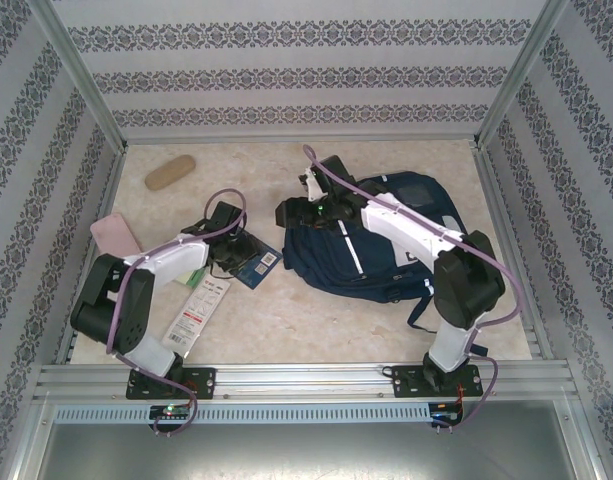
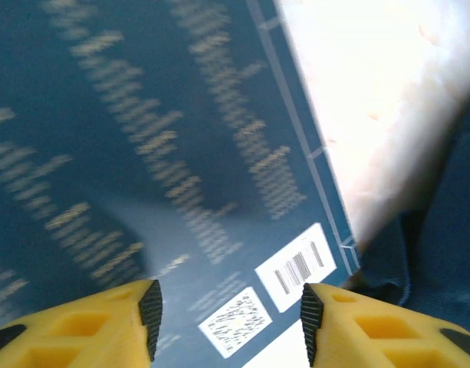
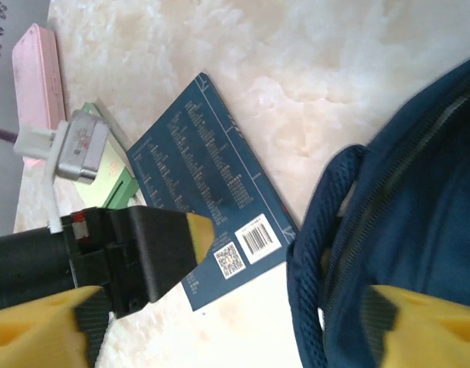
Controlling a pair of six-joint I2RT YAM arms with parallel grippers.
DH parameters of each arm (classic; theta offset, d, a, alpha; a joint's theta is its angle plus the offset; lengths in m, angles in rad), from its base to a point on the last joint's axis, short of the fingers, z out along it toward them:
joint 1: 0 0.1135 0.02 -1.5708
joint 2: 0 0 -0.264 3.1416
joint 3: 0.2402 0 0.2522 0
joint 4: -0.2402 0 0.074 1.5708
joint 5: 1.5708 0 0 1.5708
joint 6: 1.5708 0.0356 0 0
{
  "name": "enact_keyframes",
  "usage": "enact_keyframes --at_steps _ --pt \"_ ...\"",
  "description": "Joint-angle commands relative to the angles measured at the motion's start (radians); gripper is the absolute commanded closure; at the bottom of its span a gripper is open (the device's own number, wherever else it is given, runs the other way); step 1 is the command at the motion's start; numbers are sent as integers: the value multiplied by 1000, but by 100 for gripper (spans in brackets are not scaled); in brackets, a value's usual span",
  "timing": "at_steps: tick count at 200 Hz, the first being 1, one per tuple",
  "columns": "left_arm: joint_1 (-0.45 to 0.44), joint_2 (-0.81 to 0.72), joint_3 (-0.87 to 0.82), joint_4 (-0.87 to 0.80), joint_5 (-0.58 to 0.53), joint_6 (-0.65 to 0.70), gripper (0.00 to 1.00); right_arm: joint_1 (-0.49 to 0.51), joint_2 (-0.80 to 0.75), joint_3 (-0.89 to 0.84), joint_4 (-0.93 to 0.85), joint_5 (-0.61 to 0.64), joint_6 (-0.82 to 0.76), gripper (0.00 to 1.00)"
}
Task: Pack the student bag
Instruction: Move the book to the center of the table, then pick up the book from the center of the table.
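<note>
Top external | student bag (image 1: 321, 262) flat on table (image 1: 286, 330) | left jaws apart over blue book (image 1: 258, 265) just left of bag; right jaws wide, empty, at bag's left edge | risk: thin flat book may slip the pinch

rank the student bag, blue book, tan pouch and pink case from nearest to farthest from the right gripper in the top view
1. student bag, directly beneath the right gripper
2. blue book, on the table to the gripper's left
3. tan pouch, far-left back area
4. pink case, at the left table edge
</note>
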Motion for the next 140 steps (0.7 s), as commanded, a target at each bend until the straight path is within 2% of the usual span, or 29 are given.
enact_keyframes --at_steps 1,23,35,79,102,140 --pt "29 -23 -47 -61 -78 -83 53 25 70 62 19 -40 -5 25" --pt "41 10 -49 -54 -89 -89 59 48 149 143 -4 -47 -32 51" --pt "47 20 -47 -60 -107 -94 65 65 195 196 -33 -43 -54 58" --pt "69 2 -53 -71 -115 -84 67 105 340 338 -92 -23 -96 59" --pt "70 -38 -60 -56 -87 -69 64 117 407 382 -104 -29 -102 59" --pt "76 -89 -52 -144 -166 -53 64 134 504 451 -152 5 -127 57"
